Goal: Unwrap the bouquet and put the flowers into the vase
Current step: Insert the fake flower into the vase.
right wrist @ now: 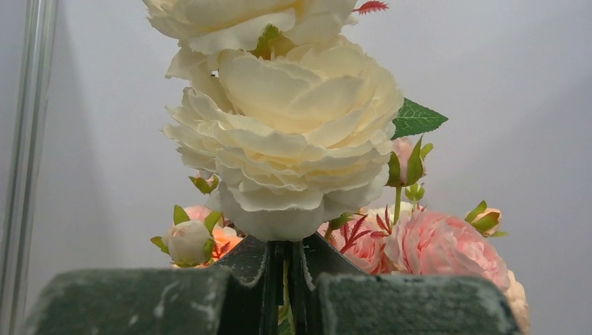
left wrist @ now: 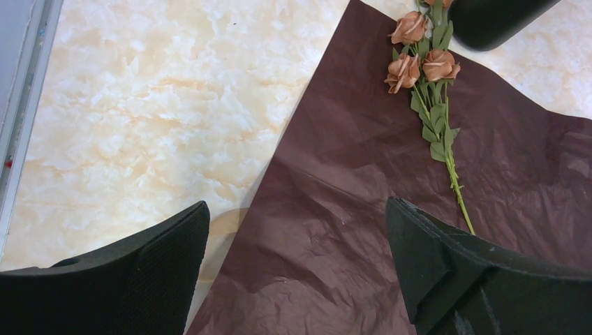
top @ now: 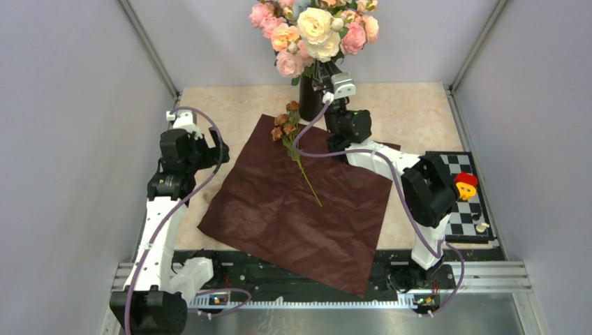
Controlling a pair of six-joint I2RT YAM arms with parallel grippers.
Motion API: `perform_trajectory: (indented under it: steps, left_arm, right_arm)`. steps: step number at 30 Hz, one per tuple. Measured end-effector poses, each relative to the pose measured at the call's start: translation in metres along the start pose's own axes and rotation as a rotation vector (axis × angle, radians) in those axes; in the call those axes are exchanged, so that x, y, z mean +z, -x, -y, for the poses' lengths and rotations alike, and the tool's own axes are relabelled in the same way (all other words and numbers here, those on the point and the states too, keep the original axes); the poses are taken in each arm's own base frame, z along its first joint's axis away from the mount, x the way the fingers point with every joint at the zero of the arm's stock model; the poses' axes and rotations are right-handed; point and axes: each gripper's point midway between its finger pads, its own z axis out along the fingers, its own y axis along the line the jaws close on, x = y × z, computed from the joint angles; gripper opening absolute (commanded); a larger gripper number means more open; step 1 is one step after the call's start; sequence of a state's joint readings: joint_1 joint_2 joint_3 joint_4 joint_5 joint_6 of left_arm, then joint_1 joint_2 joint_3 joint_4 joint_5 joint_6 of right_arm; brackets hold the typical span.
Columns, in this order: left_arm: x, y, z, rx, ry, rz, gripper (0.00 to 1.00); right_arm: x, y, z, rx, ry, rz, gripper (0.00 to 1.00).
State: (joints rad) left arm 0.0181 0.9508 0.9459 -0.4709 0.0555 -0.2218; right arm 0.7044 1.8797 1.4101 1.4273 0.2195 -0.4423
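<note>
One pale marbled counter (top: 230, 105) carries everything. Most of its middle lies under a maroon paper sheet (top: 300, 223), spread open and crinkled, one corner hanging over the near edge.

At the far centre a thick cluster of peach, pink and cream blooms (top: 314, 28) rises from the black vase (top: 309, 101). The vase stands upright just beyond the paper's far corner.

On the right side of the counter lies a black-and-white checkered mat (top: 461, 216).

The right hand (top: 322, 75) is raised beside the vase mouth, directly under the blooms. Its wrist view shows the fingers (right wrist: 391, 303) pressed together on a thin green stem (right wrist: 285, 279), with a full cream bloom (right wrist: 293, 139) right above them.

The left hand (left wrist: 297, 209) hangs over the paper's left edge with its fingers spread wide and nothing between them.

A brown rose sprig (top: 293, 139) lies flat on the far part of the paper. Its heads point toward the vase base and its green stem runs back toward the near right. It touches neither hand.

A small red and yellow toy (top: 465, 185) sits on the mat.
</note>
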Motion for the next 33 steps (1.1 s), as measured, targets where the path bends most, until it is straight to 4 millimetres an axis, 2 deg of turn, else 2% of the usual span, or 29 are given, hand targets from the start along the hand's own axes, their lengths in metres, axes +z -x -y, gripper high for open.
perform_trajectory:
  steps: [33]
  left_arm:
    - [0.001, -0.002, 0.001, -0.001, -0.008, -0.003, 0.99]
  right_arm:
    - [0.007, 0.006, -0.010, -0.106, 0.072, -0.008, 0.00]
